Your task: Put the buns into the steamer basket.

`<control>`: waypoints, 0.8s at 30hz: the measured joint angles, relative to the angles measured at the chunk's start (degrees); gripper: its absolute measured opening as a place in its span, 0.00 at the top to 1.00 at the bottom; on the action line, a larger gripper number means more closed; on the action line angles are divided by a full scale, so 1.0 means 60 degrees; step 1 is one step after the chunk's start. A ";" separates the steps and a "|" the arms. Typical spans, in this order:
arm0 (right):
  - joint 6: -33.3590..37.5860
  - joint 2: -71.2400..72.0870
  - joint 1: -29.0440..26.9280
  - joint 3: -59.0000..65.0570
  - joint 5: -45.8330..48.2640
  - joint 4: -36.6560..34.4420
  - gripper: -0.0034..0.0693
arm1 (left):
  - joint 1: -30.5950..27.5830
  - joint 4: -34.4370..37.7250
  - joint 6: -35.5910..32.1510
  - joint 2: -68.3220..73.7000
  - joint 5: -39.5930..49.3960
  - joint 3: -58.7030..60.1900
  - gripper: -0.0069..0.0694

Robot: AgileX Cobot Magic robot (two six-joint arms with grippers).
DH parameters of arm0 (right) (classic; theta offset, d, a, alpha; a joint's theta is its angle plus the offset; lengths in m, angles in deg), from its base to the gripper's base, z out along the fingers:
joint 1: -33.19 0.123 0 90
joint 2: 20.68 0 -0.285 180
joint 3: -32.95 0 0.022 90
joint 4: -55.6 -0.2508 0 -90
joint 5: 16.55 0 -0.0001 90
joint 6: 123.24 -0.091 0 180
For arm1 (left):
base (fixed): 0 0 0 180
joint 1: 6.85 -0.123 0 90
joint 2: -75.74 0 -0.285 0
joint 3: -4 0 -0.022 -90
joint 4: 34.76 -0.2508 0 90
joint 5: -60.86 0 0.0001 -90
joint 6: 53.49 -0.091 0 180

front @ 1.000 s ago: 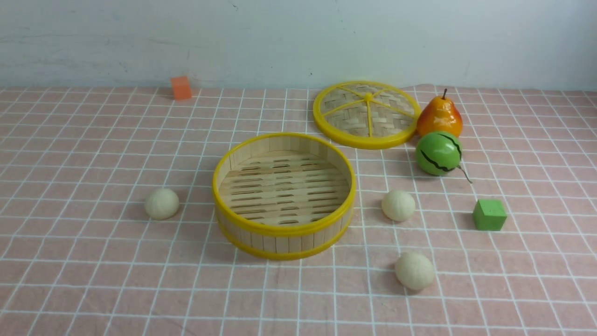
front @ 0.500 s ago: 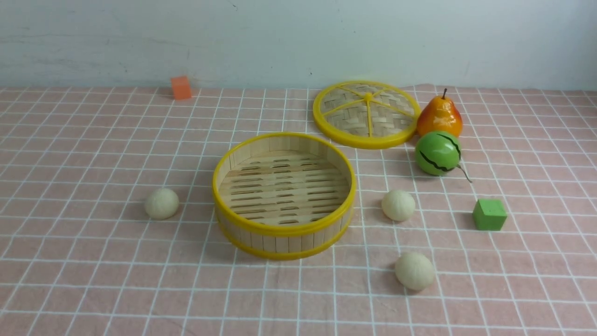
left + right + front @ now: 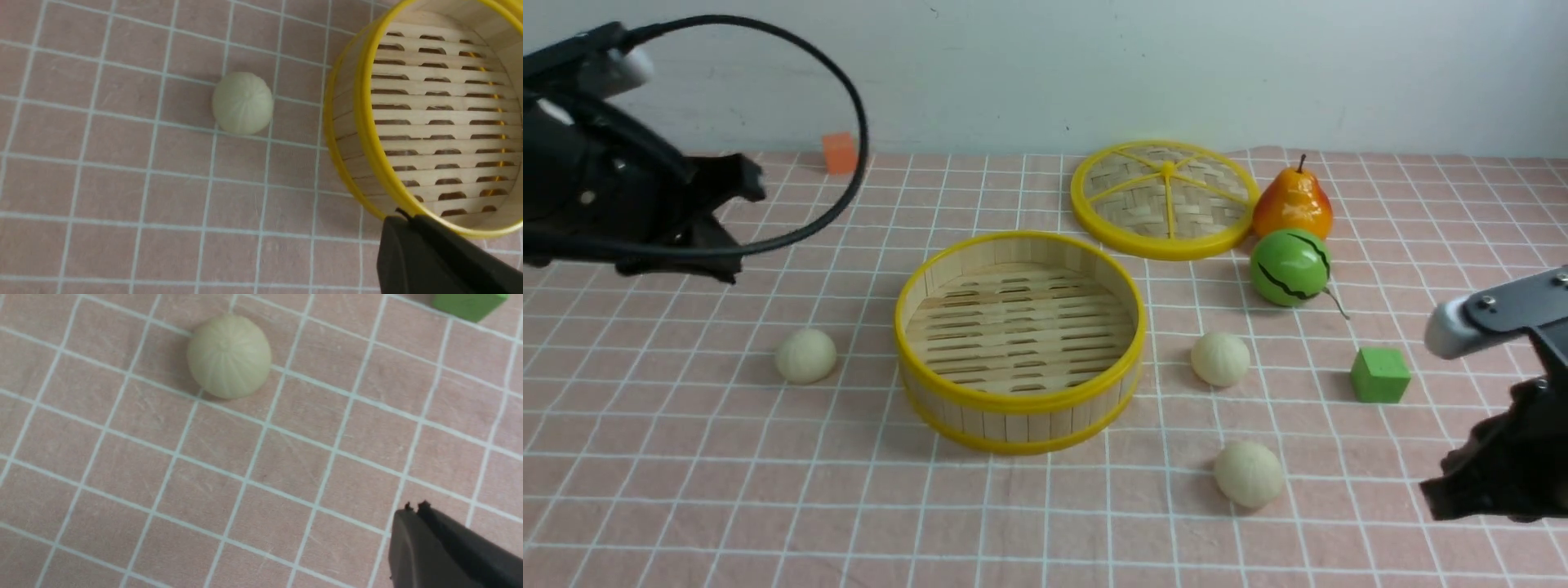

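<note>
The steamer basket (image 3: pixel 1013 402) stands empty at the table's middle. Three cream-white buns lie on the cloth: one to its left (image 3: pixel 805 355), one to its right (image 3: pixel 1220 358), one at the front right (image 3: pixel 1249 474). My left gripper (image 3: pixel 723 224) hovers high at the back left, shut and empty. In the left wrist view its tips (image 3: pixel 404 216) are over the basket rim (image 3: pixel 359 122), apart from the left bun (image 3: pixel 242 103). My right gripper (image 3: pixel 1445 494) is well above the table at the front right, shut and empty (image 3: pixel 414 508), apart from a bun (image 3: pixel 229 356).
The flat woven lid (image 3: pixel 1165 200) lies behind the basket. A pear (image 3: pixel 1292 204) and a green melon ball (image 3: pixel 1290 268) sit to its right. A green cube (image 3: pixel 1379 376) is near the right arm, also in the right wrist view (image 3: pixel 466 302). An orange cube (image 3: pixel 840 153) is at the back.
Both arms have come into the front view, the left at the upper left and the right at the lower right. The buns, basket and other objects have not moved.
</note>
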 joint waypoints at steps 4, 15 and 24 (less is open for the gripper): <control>0.0060 -0.0155 0.0098 -0.0046 0.0041 -0.0034 0.95 | 0.0844 -0.1808 0.0240 0.1849 0.0187 -0.1404 0.91; 0.0081 -0.0155 0.0097 -0.0045 0.0042 -0.0230 0.95 | 0.1178 -0.3686 0.1852 0.4804 0.0182 -0.2795 0.38; 0.0100 -0.0155 0.0097 -0.0045 -0.0105 -0.0330 0.95 | 0.1178 -0.3835 0.2681 0.5584 -0.0180 -0.2891 0.35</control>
